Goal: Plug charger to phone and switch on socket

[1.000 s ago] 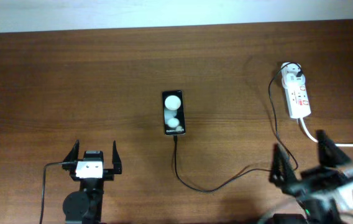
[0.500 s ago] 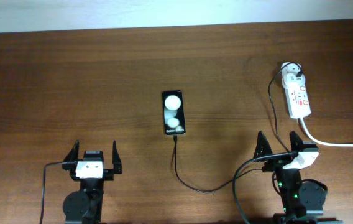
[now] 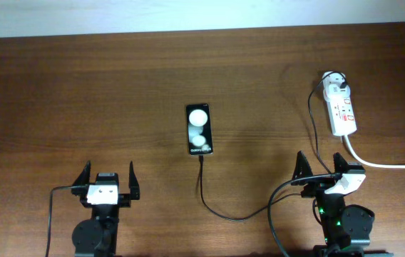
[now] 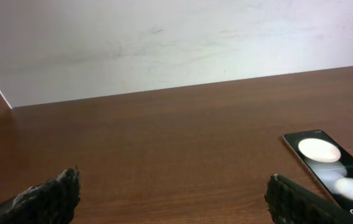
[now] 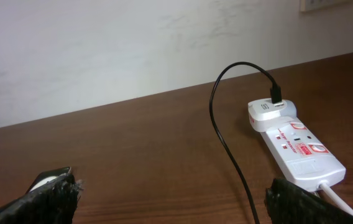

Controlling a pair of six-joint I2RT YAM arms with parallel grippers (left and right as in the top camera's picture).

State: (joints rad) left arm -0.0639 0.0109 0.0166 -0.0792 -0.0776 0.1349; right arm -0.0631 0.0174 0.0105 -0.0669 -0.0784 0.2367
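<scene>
The black phone (image 3: 199, 129) lies flat mid-table, showing two white spots; it also shows at the right edge of the left wrist view (image 4: 329, 163). The black charger cable (image 3: 225, 212) runs from the phone's near end, loops right and goes up to the white adapter (image 3: 333, 83) seated in the white socket strip (image 3: 341, 108). In the right wrist view the cable (image 5: 226, 146) arcs into the adapter (image 5: 271, 112) on the strip (image 5: 294, 149). My left gripper (image 3: 107, 180) is open and empty at the front left. My right gripper (image 3: 321, 170) is open and empty in front of the strip.
The strip's thick white cord (image 3: 388, 165) runs off the right edge, just right of my right gripper. A pale wall (image 4: 164, 37) borders the table's far edge. Bare brown wood (image 3: 81, 100) lies left of the phone.
My right arm swung left and back from the front right corner, then settled upright in front of the strip. The left arm, phone and cable have not moved.
</scene>
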